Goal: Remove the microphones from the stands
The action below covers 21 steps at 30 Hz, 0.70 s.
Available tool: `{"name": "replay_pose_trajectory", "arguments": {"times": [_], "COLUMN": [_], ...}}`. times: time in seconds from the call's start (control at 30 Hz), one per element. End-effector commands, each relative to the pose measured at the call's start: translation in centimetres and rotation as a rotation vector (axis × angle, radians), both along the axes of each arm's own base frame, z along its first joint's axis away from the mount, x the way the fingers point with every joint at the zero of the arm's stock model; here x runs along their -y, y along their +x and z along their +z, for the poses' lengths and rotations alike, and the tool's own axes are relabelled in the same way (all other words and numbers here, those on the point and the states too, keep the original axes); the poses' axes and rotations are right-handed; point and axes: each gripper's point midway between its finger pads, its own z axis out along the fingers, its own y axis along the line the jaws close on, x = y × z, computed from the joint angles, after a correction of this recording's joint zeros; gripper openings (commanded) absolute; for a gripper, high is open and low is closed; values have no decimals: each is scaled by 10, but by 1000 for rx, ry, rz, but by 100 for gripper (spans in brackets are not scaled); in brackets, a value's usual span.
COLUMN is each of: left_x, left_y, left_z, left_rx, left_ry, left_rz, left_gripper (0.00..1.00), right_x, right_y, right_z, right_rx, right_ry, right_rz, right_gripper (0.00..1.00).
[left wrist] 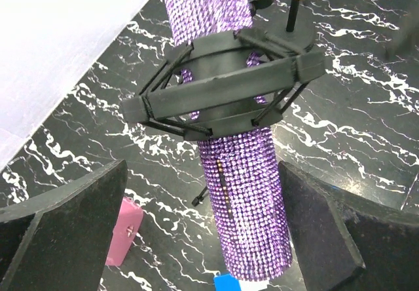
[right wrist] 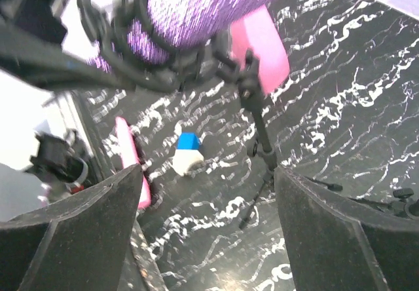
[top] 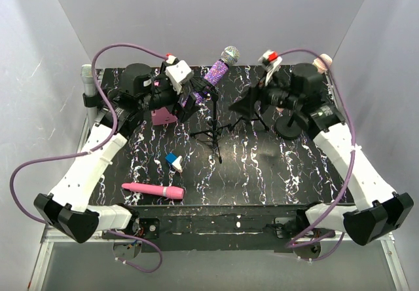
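One purple mic point(top: 217, 72) sat tilted in one black shock mount point(left wrist: 222, 88) atop one tripod stand point(top: 213, 130), mid-table. Two grippers flanked it. The left gripper point(left wrist: 200, 229) gaped wide, its fingers on either side of the mic's lower body and apart from it. The right gripper point(right wrist: 209, 229) was also wide, holding nothing. On the black, white-veined table point(top: 262, 173) lay one smooth pink mic point(top: 154, 190), one small blue-and-white block point(top: 174, 161) and one pink wedge point(top: 162, 116). The purple mic's body was bead-studded and cylindrical, its head silver mesh.
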Motion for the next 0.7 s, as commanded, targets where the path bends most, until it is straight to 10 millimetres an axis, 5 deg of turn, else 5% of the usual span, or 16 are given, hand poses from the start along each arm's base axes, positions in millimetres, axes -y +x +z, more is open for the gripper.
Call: {"name": "replay_pose_trajectory", "arguments": {"times": [0.0,0.33,0.67], "left_x": [-4,24,28], "left_y": [-20,-6,5], "left_z": [38,59,74], "left_rx": [106,100,176], "left_ry": [11,-10,51], "left_rz": [-76,-198,-238], "left_gripper": [98,98,95], "right_x": [2,-15,-32], "right_y": [0,35,64], "right_z": [38,98,106], "right_rx": [-253,-189,-316], "right_ry": [162,387,491], "right_rz": [53,118,72], "right_gripper": [88,89,90]}}
